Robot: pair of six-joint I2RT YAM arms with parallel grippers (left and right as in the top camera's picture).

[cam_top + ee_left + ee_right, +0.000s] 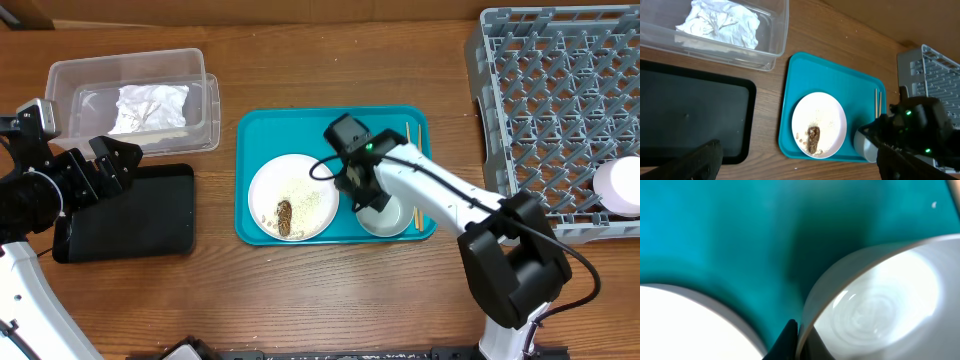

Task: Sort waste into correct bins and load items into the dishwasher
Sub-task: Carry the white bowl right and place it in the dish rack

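The right gripper (796,339), on the nearer arm, pinches the bowl (875,305) by its rim, with the rack (560,100) lying well off to its right.

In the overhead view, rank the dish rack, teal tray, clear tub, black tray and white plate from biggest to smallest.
1. dish rack, though the frame cuts it off
2. teal tray
3. clear tub and black tray, about alike; the tray is partly hidden
4. white plate
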